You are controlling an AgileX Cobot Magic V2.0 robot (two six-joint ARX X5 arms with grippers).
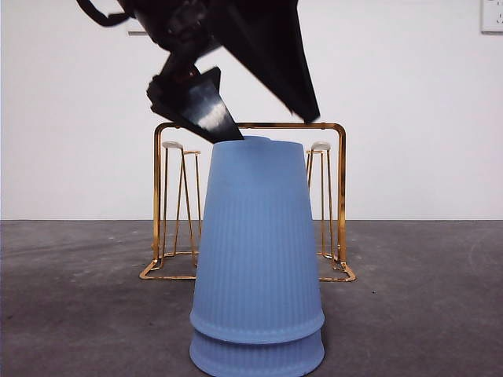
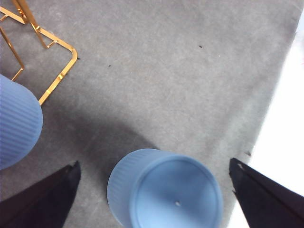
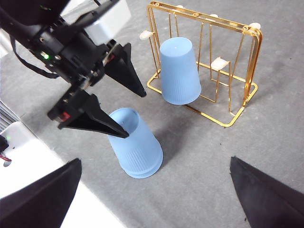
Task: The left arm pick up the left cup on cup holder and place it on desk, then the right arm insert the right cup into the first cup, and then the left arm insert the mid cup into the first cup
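Observation:
Two ribbed blue cups are stacked upside down on the dark grey desk (image 1: 424, 314), one over the other (image 1: 257, 251). The stack also shows in the right wrist view (image 3: 137, 145) and the left wrist view (image 2: 166, 192). My left gripper (image 1: 259, 110) (image 3: 134, 114) (image 2: 154, 164) hangs open and empty just above the stack's top, one jaw on each side. A third blue cup (image 3: 179, 71) (image 2: 16, 123) sits upside down on the middle peg of the gold cup holder (image 1: 338, 196) (image 3: 237, 71) (image 2: 57, 71). My right gripper (image 3: 156, 160) is open and empty, high above the desk.
The holder's two outer pegs (image 1: 171, 146) (image 1: 320, 146) are bare, their tips white. A white surface borders the desk in the right wrist view (image 3: 28, 161) and the left wrist view (image 2: 285, 118). A white wall (image 1: 424, 102) stands behind the holder.

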